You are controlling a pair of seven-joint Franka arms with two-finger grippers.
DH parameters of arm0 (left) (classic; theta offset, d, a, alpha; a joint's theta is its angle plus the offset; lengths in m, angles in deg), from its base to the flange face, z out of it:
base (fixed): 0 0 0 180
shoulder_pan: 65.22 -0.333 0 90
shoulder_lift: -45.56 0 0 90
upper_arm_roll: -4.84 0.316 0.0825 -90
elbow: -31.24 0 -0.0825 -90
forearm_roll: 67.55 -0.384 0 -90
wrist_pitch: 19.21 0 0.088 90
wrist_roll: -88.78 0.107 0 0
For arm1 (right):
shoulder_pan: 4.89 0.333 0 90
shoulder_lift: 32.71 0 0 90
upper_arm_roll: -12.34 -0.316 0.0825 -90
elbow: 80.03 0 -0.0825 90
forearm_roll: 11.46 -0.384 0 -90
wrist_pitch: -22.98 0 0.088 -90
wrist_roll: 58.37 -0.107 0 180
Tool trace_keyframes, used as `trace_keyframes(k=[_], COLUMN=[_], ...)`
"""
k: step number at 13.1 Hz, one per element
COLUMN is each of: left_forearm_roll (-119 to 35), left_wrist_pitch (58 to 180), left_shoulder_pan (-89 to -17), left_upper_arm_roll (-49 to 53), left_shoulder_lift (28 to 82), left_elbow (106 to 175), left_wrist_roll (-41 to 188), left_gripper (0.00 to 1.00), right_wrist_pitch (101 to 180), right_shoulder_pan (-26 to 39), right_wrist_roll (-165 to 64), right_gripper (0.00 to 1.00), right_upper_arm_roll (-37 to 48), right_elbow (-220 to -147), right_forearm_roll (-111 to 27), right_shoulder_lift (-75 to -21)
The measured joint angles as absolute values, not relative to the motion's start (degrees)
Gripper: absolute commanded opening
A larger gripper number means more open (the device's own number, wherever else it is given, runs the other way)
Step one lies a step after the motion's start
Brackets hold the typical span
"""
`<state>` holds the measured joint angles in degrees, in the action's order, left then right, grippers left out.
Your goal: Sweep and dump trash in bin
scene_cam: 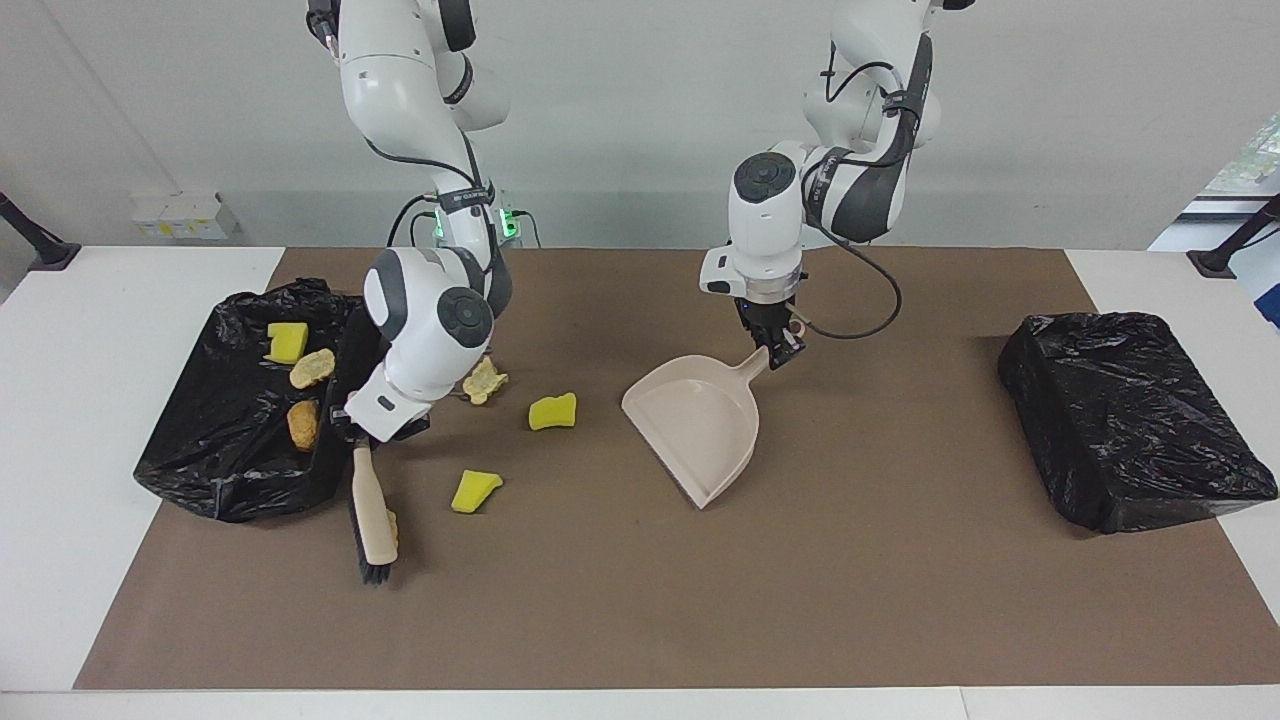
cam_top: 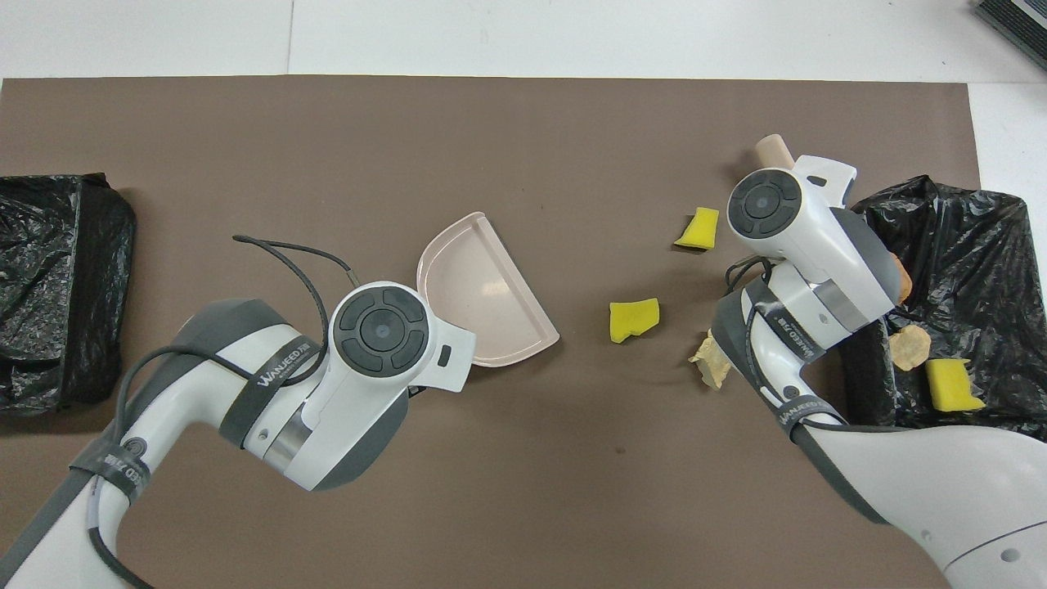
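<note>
right gripper [scene_cam: 362, 437] clamps brush [scene_cam: 372, 520] beside the bin [scene_cam: 235, 470]; its bristles seemingly overshoot 1 lump, risking a miss.

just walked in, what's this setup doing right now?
Two arms are sweeping trash into a bin. The right tool holds a brush, bristles down on the mat at the beige lump farthest from the robots. The left tool holds the dustpan by its handle, tilted, mid-table. Three pieces already lie in the open black bin at the right arm's end. Loose on the mat: two yellow sponge pieces and another beige lump.
</note>
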<state>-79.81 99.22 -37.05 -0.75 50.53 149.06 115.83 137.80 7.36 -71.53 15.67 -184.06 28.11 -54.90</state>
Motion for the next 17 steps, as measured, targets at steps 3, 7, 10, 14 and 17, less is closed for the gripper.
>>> trace_keyframes(k=[3, 7, 10, 14, 17], left_forearm_roll=[-79.81, -79.81, -79.81, -79.81, -79.81], left_wrist_pitch=[99.27, 101.06, 103.23, 104.26, 104.31], left_shoulder_pan=[-37.88, -38.06, -38.05, -38.03, -38.03], left_upper_arm_roll=[-0.74, -0.72, -0.84, -1.11, -1.14], left_shoulder_lift=[50.04, 50.23, 50.97, 51.74, 51.74], left_elbow=[150.19, 150.87, 151.33, 151.98, 152.65], left_wrist_roll=[123.82, 127.40, 127.85, 127.92, 127.92], left_gripper=[0.00, 0.00, 0.00, 0.00, 0.00], right_wrist_pitch=[135.87, 130.75, 126.50, 122.26, 127.50], right_shoulder_pan=[10.59, 16.30, 17.79, 16.68, 11.17], right_wrist_roll=[-71.23, -71.10, -71.00, -66.89, -64.08], right_gripper=[0.00, 0.00, 0.00, 0.00, 0.00], right_upper_arm_roll=[15.54, 15.38, 15.35, 16.12, 16.33], right_elbow=[-185.77, -186.20, -185.12, -183.45, -183.83], right_forearm_roll=[23.06, 9.48, 3.12, 6.07, 10.96], right_shoulder_lift=[-53.71, -52.21, -49.20, -44.47, -44.82])
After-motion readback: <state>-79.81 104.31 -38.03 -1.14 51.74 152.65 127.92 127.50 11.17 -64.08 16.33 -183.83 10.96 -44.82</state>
